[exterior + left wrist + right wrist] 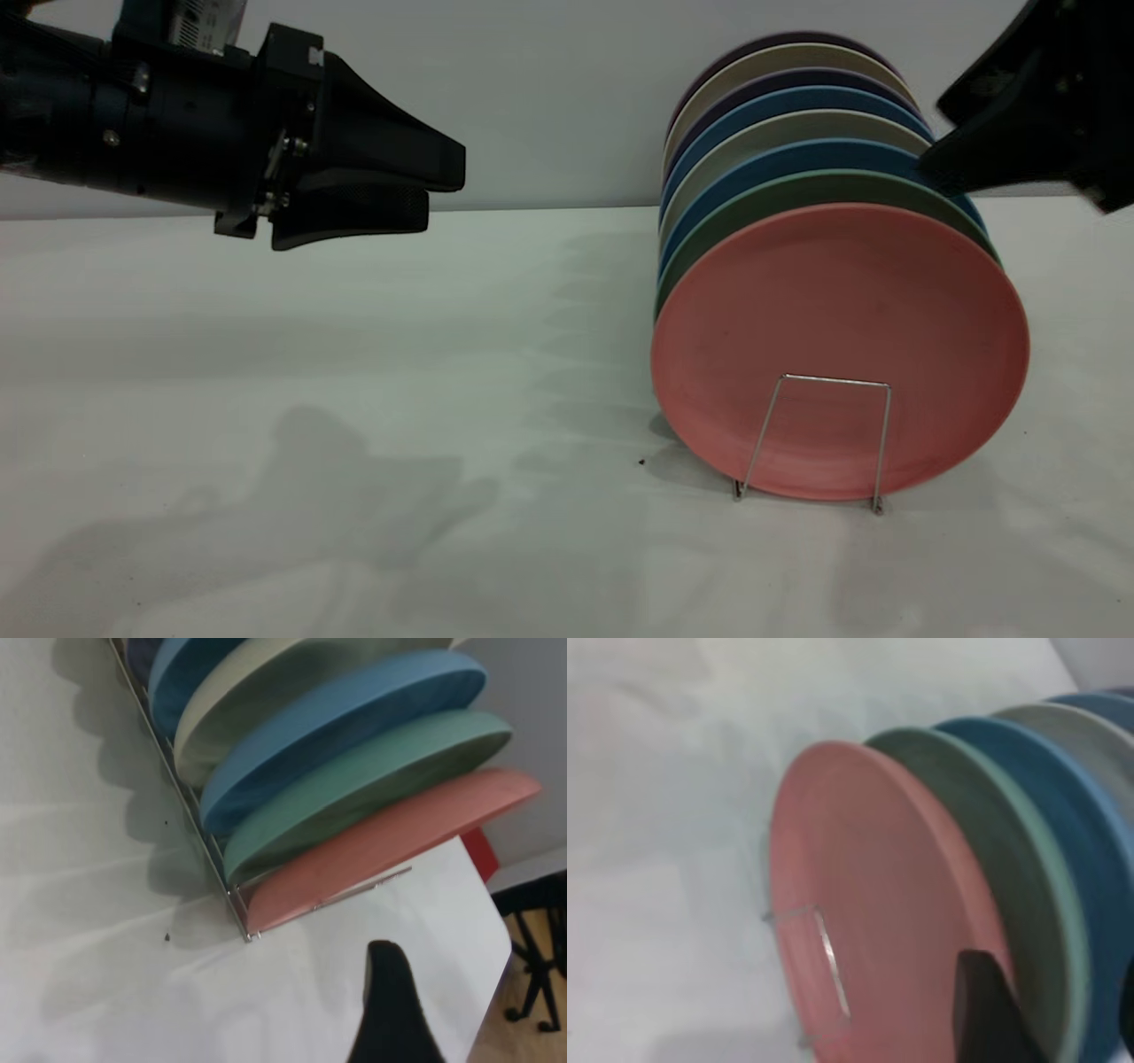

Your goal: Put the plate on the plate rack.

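The left gripper (425,199) hangs above the table (266,372) at the left of the scene, well apart from the plates; its two black fingers are wide apart, and they hold nothing. The right gripper (939,168) reaches in from the upper right, its dark tip at the top edges of the blue plate (797,159) and the mint-green plate (797,190). It looks to be just at those rims, but whether it touches them cannot be told; its fingers are partly open.

The plate (842,350), salmon pink, stands on edge in the nearest slot of the plate rack (815,439), leaning slightly back against the mint-green plate behind it. A low wire loop of the rack crosses its lower face. Behind it the row runs away from the camera: green, blue, pale grey, blue again, and darker ones at the far end.

In the left wrist view the rack's side rail (190,815) runs along the bottoms of the plates, and the table edge (492,904) lies just beyond the pink plate. Left of the rack and in front of it the table surface lies open.
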You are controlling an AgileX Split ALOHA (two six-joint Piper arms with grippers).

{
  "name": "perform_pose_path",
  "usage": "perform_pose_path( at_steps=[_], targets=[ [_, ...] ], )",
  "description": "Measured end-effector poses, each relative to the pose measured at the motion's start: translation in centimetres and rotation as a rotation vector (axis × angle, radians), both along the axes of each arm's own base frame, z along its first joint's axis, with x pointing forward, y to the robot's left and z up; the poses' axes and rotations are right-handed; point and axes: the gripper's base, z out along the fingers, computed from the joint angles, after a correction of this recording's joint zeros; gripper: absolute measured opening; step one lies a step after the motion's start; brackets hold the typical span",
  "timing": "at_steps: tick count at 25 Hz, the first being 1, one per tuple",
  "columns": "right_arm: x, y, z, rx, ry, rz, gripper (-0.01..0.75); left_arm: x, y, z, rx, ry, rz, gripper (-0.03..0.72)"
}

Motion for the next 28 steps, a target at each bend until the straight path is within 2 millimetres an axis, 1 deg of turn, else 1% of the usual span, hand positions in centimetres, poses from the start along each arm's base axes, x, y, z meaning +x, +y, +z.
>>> perform_pose_path(
  at_steps=[2, 4, 6, 8, 10, 13, 15, 19, 22, 24, 26, 28],
  targets=[
    [-0.9, -0.4, 1.8, -0.001, -0.054, -0.032, 0.371, -0.1, 0.4, 0.9, 0.022, -0.035, -0.003, 0.519],
    [-2.0, -0.9, 3.9, 0.025, -0.107, -0.081, 0.365, -0.3, 1.4, 2.5, 0.039, -0.081, 0.016, 0.519],
    [-3.6, -1.3, 6.0, 0.091, -0.147, -0.137, 0.364, -0.6, 2.6, 4.4, 0.053, -0.132, 0.047, 0.519],
    [-5.2, -1.5, 7.5, 0.175, -0.139, -0.194, 0.363, -1.5, 3.8, 6.8, 0.075, -0.195, 0.071, 0.519],
    [-6.8, -1.8, 8.5, 0.207, -0.119, -0.224, 0.363, -2.6, 5.1, 9.2, 0.105, -0.253, 0.099, 0.519],
    [-9.1, -2.6, 9.6, 0.255, -0.085, -0.315, 0.363, -5.3, 6.3, 12.7, 0.175, -0.337, 0.123, 0.519],
    [-10.4, -3.3, 9.9, 0.288, -0.046, -0.405, 0.363, -7.7, 6.6, 14.8, 0.243, -0.391, 0.129, 0.519],
    [-13.1, -4.7, 10.3, 0.304, 0.012, -0.567, 0.362, -12.7, 7.0, 17.8, 0.375, -0.465, 0.175, 0.519],
    [-15.4, -5.4, 10.6, 0.32, 0.035, -0.629, 0.362, -16.4, 7.3, 19.3, 0.46, -0.518, 0.242, 0.517],
    [-16.9, -5.7, 10.8, 0.323, 0.041, -0.639, 0.362, -18.7, 7.6, 19.9, 0.504, -0.538, 0.3, 0.509],
    [-18.4, -6.0, 10.9, 0.328, 0.048, -0.644, 0.362, -21.0, 8.0, 19.8, 0.554, -0.551, 0.359, 0.493],
    [-19.7, -6.2, 10.7, 0.323, 0.065, -0.649, 0.362, -22.7, 8.3, 19.2, 0.586, -0.546, 0.414, 0.474]
  ],
)
